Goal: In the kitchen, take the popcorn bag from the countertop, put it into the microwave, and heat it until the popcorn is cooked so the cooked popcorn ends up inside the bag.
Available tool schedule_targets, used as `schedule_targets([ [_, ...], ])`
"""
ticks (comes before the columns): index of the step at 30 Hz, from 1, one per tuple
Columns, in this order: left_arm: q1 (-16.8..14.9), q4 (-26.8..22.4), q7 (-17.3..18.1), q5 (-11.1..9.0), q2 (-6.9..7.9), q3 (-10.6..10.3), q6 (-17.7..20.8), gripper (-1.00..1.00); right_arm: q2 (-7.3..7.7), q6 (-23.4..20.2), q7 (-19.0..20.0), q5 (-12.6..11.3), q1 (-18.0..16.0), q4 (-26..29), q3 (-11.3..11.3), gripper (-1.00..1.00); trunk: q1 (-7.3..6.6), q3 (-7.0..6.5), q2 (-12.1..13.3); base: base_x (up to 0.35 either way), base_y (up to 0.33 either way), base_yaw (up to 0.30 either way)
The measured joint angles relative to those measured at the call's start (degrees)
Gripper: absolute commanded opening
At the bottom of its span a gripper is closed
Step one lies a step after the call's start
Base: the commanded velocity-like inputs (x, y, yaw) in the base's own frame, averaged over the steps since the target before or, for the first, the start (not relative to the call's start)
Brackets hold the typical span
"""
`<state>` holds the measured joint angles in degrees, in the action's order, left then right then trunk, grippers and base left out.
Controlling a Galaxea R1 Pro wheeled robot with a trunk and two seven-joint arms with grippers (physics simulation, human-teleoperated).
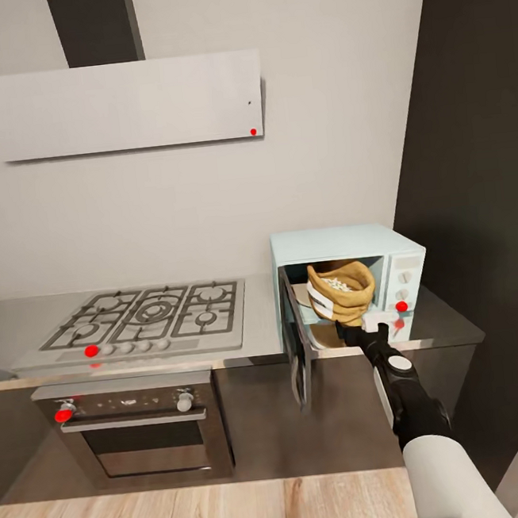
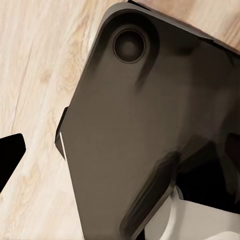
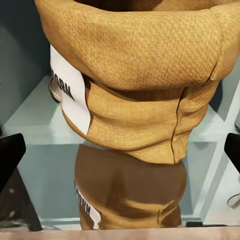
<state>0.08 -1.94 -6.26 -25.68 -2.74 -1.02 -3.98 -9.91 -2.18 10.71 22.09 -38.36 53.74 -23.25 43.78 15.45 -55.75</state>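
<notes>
The microwave (image 1: 349, 281) is seen on the countertop (image 1: 450, 327), door (image 1: 298, 350) swung open. The bag (image 1: 340, 290) sits tilted in the cavity mouth, kernels (image 1: 339, 284) showing at its top.

Risk, as judged: kernels could be spilled if the tilted bag tips over, and the door could be blocked if it is left at the cavity edge.

The right arm is stretched forward. The right gripper (image 1: 348, 329) is open, not gripping the bag. The left gripper's (image 2: 10, 160) jaw state cannot be told.
</notes>
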Motion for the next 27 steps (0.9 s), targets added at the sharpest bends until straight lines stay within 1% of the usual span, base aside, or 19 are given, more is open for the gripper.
schedule_targets([
  [10,0.00,0.00,0.04,0.03,0.03,0.00,0.04,1.00,0.00,0.10,0.00,-0.23,0.00,-0.08,-0.08,1.00,-0.02,0.00,0.00,0.192,0.000,0.000],
  [27,0.00,0.00,0.04,0.03,0.03,-0.01,0.04,1.00,0.00,0.19,0.47,0.24,0.00,-0.09,-0.09,1.00,-0.02,0.00,0.00,0.207,0.000,0.000],
])
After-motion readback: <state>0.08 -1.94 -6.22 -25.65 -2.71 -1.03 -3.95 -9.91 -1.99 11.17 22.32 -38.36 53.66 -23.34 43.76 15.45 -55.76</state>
